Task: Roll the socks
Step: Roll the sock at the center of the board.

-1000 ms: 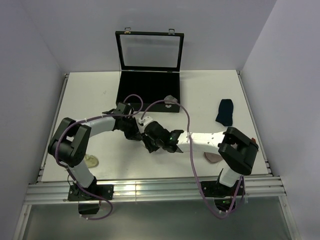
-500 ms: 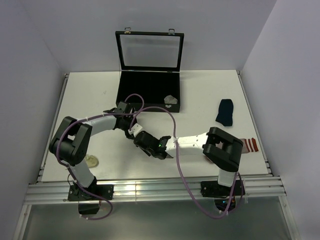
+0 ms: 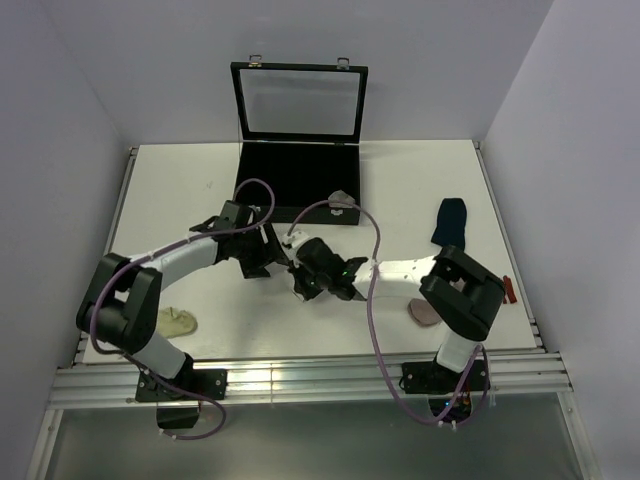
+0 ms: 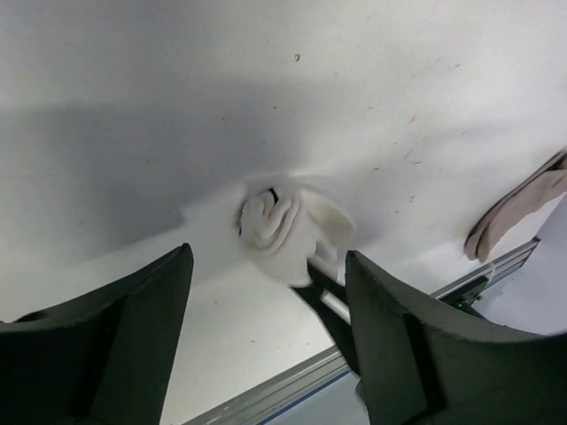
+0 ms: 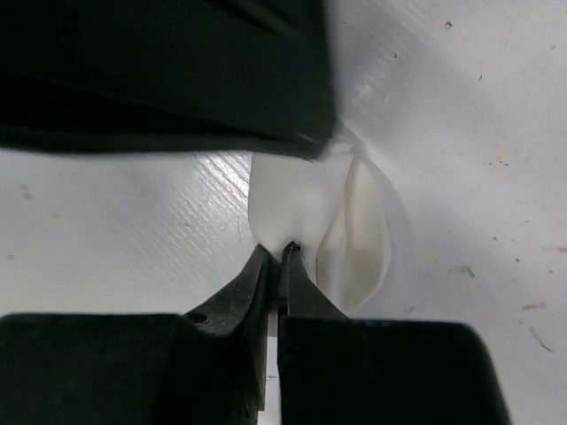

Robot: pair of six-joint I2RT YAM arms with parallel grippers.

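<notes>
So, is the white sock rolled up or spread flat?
Rolled up: the left wrist view shows the white sock as a coiled bundle, and the right gripper pinches its loose edge.

The setting is a robotics lab test cell. A white table (image 3: 400, 180) is boxed in by plain pale wall panels (image 3: 60, 150) at 9, 12 and 3 o'clock. At 6 o'clock an aluminium rail (image 3: 320, 385) carries the bolted bases of the left arm (image 3: 190, 255) and the right arm (image 3: 400, 272), and purple cables (image 3: 375, 300) loop loosely off both. A few items sit on the table: a black display case (image 3: 290, 175) with a raised glass lid at 12 o'clock, a navy sock (image 3: 450, 222) at 2 o'clock, and a white sock (image 4: 270, 221) at the centre. Seen close, the tabletop is flecked with small coloured marks.
</notes>
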